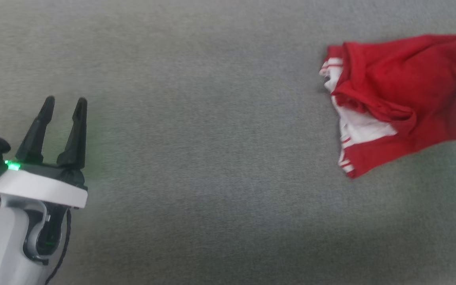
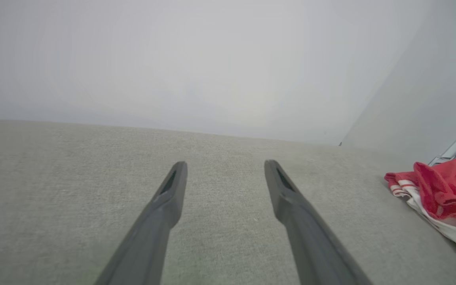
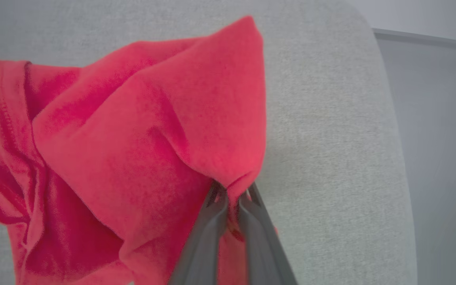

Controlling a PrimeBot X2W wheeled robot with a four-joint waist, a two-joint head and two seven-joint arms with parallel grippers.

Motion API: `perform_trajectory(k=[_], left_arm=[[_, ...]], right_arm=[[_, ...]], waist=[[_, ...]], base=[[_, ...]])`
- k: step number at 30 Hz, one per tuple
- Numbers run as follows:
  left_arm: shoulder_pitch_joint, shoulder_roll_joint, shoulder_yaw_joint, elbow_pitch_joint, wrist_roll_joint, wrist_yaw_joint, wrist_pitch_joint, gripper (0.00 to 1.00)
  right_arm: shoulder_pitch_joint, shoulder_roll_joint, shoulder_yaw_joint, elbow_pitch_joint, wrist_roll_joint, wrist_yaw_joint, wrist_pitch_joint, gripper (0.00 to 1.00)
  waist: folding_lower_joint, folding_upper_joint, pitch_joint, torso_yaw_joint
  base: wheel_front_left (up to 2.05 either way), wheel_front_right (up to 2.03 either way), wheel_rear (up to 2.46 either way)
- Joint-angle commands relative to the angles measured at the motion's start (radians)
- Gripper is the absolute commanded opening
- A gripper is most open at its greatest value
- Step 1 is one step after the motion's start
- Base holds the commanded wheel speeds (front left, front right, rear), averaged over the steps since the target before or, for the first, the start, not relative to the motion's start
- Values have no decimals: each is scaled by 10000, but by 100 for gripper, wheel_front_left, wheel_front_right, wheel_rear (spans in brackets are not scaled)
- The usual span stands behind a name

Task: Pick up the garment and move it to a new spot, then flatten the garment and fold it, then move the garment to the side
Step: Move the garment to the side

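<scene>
Right gripper [image 3: 234,192] pinches the garment [image 3: 133,138], bunched beyond it.

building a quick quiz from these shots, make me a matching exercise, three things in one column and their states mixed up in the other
Column one:
1. left pincer
2. right pincer
3. shirt

Column two:
a. bunched up, red with white parts
b. open, holding nothing
c. shut on a fold of red cloth

Pairs: 1-b, 2-c, 3-a

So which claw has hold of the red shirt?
The right gripper, pinched shut on a fold of the shirt; the left gripper stands open, apart from it.
</scene>
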Motion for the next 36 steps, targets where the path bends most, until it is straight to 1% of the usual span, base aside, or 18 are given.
perform_trajectory(k=[1, 7, 12, 17, 24, 29, 36], left_arm=[[-240, 118, -123, -87, 76, -34, -44, 100], [-772, 431, -519, -320, 122, -34, -44, 100], [-1204, 662, -880, -475, 94, -34, -45, 100], [-1561, 818, -1211, -618, 71, -34, -45, 100], [-1902, 1005, -1474, -729, 47, -34, -45, 100], [-2093, 1093, -1605, -776, -74, -34, -45, 100], [-2211, 1183, -1668, -722, -167, -34, -45, 100]], right_arm=[[-224, -108, -127, -10, -230, -7, -283, 0], [-692, -372, -494, 208, -691, -7, -1093, 0], [-1046, -586, -804, 539, -1138, -7, -1739, 0], [-1355, -875, -1066, 840, -1818, -7, -2386, 0], [-1602, -1190, -1400, 1230, -2782, -9, -3087, 0], [-1755, -955, -1761, 1791, -3624, -9, -3754, 0], [-2053, -282, -2018, 2821, -4351, -7, -4425, 0]], waist=[[0, 0, 326, -342], [0, 0, 847, -842], [0, 0, 1225, -1130], [0, 0, 1541, -1254], [0, 0, 1873, -1205], [0, 0, 2098, -1056], [0, 0, 2321, -869]], base=[[0, 0, 0], [0, 0, 0], [0, 0, 0], [0, 0, 0], [0, 0, 0], [0, 0, 0], [0, 0, 0]])
